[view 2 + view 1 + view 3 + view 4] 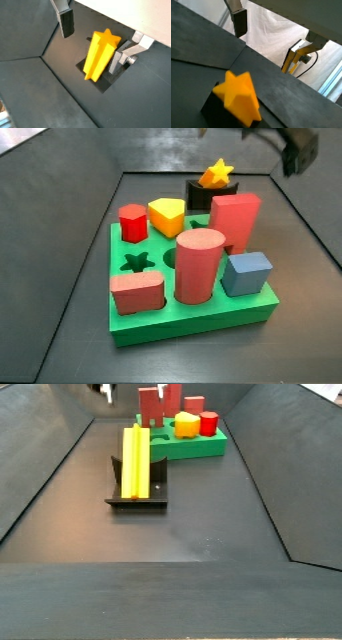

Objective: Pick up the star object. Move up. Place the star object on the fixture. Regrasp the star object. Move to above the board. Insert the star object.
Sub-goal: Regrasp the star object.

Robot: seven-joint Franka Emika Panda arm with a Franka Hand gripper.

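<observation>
The star object is a long orange-yellow prism lying in the notch of the black fixture. One star-shaped end faces a side view, and its full length shows in the other. My gripper is open, with its fingers spread wide. The dark pad of one finger is well clear of the prism. The silver finger is still well above it. In a side view the gripper hangs above and beside the fixture. The green board has a star-shaped hole.
Pegs stand in the board: a red hexagon, a yellow rounded triangle, a tall red block, a red cylinder, a blue block and a short red block. Sloped dark walls ring the floor.
</observation>
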